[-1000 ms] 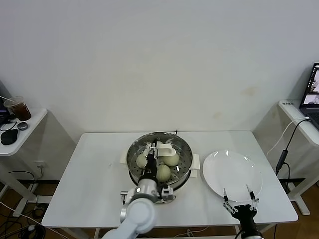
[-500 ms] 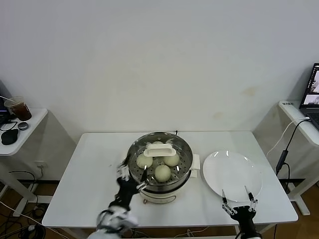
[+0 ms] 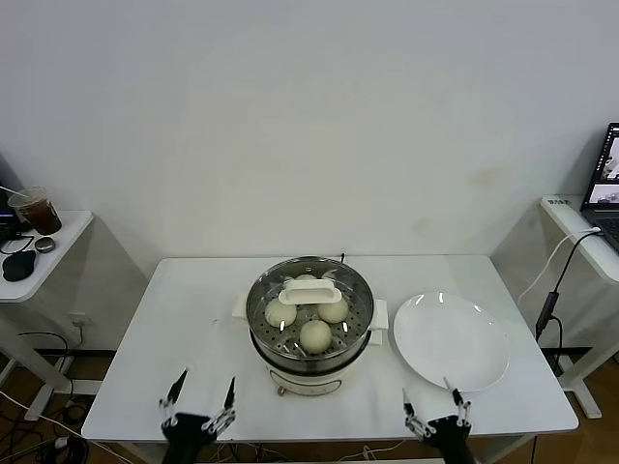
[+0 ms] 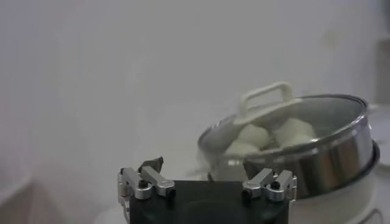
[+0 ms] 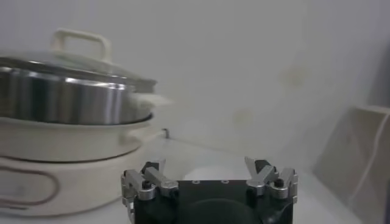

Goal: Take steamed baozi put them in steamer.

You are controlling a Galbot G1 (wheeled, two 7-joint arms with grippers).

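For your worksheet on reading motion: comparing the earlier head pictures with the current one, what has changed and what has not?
The left gripper let go of the glass lid, now on the steamer, and pulled back to the table's near edge, open. The right gripper drew back slightly. The steamed baozi and plate stayed put.

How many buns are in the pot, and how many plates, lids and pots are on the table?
steamed baozi: 4
plate: 1
glass lid: 1
steamer: 1
Total: 7

Four steamed baozi [image 3: 315,334] lie in the steamer [image 3: 309,377], plate [image 3: 474,362] right.
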